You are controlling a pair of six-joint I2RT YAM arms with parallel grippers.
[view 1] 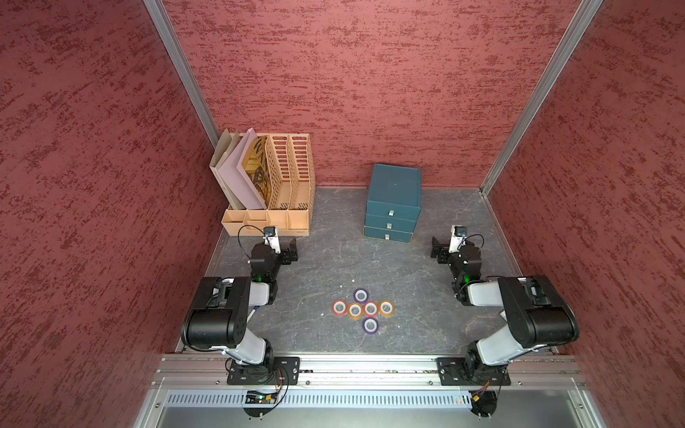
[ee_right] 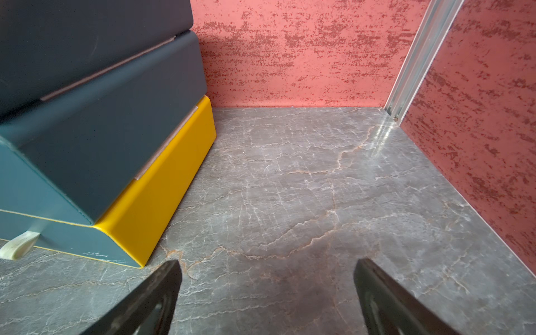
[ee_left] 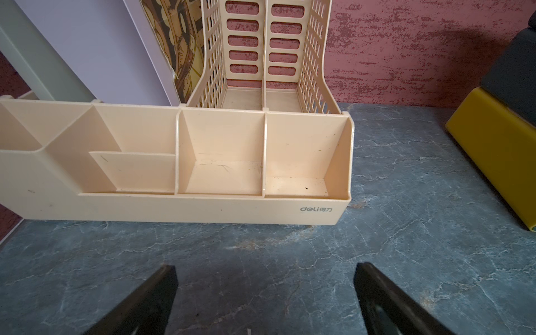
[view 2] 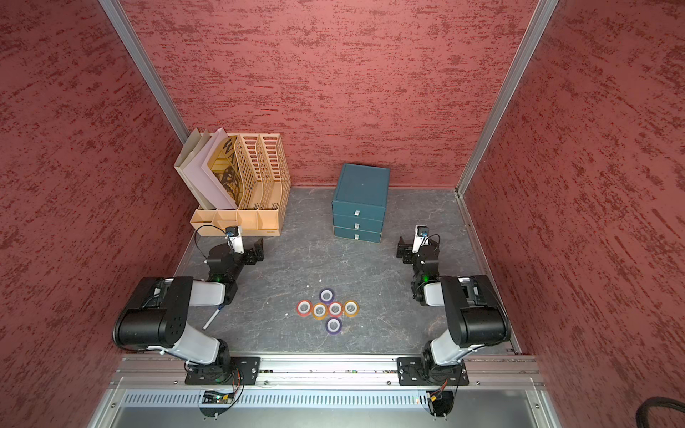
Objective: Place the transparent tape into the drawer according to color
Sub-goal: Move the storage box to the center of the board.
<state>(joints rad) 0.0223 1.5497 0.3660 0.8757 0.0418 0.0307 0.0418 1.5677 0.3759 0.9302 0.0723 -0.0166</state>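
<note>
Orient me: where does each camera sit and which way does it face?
Top views: overhead behind the arm bases, looking down on tape rolls, drawer unit, file organizer; left arm, right arm show.
Left wrist: on the left arm, facing the file organizer; open left gripper shows.
Right wrist: on the right arm, facing the far corner beside the drawer unit; open right gripper shows.
Shared: both wrist views catch the drawer unit's yellow side.

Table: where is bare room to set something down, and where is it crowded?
Bare: between the organizer and the drawer unit; the middle strip between the left gripper and right gripper. Crowded: the tape rolls, clustered front centre.
</note>
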